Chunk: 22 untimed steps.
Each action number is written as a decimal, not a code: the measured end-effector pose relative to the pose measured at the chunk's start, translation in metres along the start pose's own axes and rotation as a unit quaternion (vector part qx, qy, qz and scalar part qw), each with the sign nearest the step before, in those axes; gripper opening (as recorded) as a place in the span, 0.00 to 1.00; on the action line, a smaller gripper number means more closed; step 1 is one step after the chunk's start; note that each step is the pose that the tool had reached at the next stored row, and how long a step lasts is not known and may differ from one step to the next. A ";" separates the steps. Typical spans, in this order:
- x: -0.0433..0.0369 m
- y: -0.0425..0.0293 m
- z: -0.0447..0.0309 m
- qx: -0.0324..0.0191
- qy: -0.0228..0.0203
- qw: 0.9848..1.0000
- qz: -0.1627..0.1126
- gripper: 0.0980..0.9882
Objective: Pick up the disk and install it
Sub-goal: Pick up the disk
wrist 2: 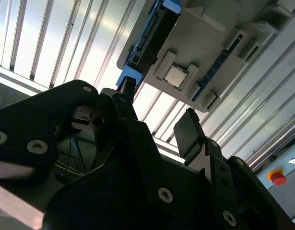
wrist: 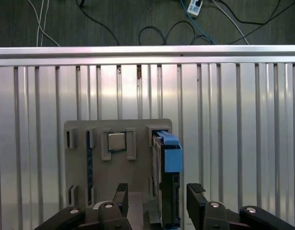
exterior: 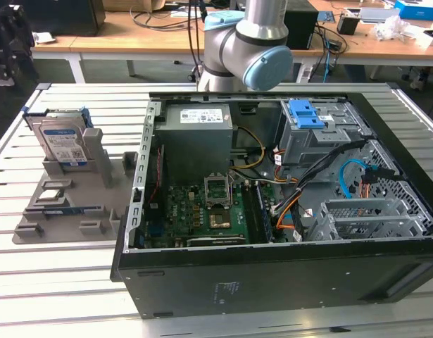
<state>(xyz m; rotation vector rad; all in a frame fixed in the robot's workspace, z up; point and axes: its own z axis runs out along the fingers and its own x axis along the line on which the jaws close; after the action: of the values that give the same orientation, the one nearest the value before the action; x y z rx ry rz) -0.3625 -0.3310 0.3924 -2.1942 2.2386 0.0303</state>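
Closest to you in the first wrist view, your gripper [wrist: 158,192] has its two black fingers [wrist: 195,197] spread apart with nothing between them. The second wrist view shows the gripper [wrist 2: 158,100] the same way, apart from the parts below it.

Beyond the fingertips the disk [wrist: 170,191] stands on its edge in a slot of the grey holder tray [wrist: 118,167], with its blue side rail towards the camera. In that picture it lines up with the gap between the fingers. A square processor chip [wrist: 117,142] lies in a pocket of the tray just beside the disk.

In the exterior view, the open computer case [exterior: 272,282] lies nearest on the slatted worktop [exterior: 75,282]. The tray [exterior: 96,204] sits beside the case towards the exterior view's left, with the disk [exterior: 63,139] upright at its far end, outside the case. Inside the case, the grey power supply [exterior: 198,134] and a blue latch piece [exterior: 305,114] sit near the far wall. The arm [exterior: 248,42] rises behind them.
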 end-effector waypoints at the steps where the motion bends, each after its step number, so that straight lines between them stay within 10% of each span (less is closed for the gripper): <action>1: -0.0008 -0.0009 0.0009 0.000 0.001 1.000 0.000 0.56; 22: -0.0089 -0.0122 0.0192 0.000 0.004 1.000 0.000 0.56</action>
<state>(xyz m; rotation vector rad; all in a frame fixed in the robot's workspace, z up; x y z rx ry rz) -0.3503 -0.3219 0.3733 -2.1975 2.2422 0.0224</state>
